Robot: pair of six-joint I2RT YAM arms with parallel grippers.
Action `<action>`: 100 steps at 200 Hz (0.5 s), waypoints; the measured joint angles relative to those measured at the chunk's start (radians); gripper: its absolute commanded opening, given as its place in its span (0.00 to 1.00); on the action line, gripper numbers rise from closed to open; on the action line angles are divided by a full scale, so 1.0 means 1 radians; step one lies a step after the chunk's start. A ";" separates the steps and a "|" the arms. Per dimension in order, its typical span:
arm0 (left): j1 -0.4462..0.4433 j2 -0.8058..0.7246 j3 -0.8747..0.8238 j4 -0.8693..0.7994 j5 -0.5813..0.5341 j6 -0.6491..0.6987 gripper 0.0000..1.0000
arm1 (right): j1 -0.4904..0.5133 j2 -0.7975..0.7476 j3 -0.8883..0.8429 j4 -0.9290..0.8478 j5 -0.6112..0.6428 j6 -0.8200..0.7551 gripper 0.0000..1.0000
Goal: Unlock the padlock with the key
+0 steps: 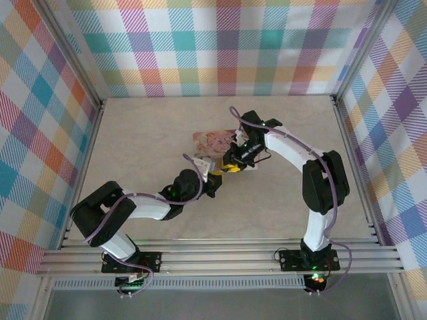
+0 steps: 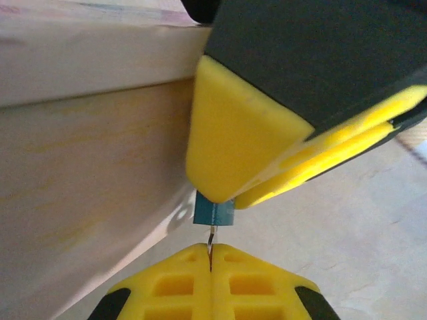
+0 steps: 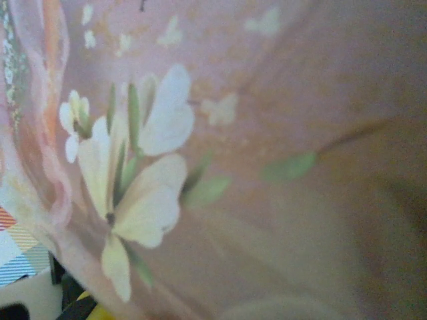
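Note:
In the left wrist view the tiny blue-green padlock (image 2: 213,212) hangs pinched at its top between the yellow fingers of my right gripper (image 2: 230,199), which comes down from above. Its shackle is hidden by those fingers. Just below, my left gripper (image 2: 211,257) is shut on the thin grey key (image 2: 211,239). The key's tip points up and meets the underside of the padlock. From above, the two grippers meet tip to tip near the table's middle, left gripper (image 1: 217,179) and right gripper (image 1: 231,167).
The pink flowered tin (image 1: 212,141) lies just behind the grippers, and its blurred lid (image 3: 267,133) sits very close to the right wrist camera. A pale box side (image 2: 87,167) stands close on the left. Plaid walls enclose the beige table (image 1: 147,133).

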 measured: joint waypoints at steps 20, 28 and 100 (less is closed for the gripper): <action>-0.060 0.029 0.000 0.005 -0.125 0.055 0.00 | 0.006 -0.003 -0.036 0.033 0.019 -0.023 0.00; -0.085 0.040 0.000 0.008 -0.171 0.073 0.00 | 0.008 -0.003 -0.047 0.046 0.027 -0.028 0.03; -0.180 0.153 -0.038 0.098 -0.357 0.036 0.00 | 0.018 0.006 -0.161 0.167 0.006 -0.013 0.19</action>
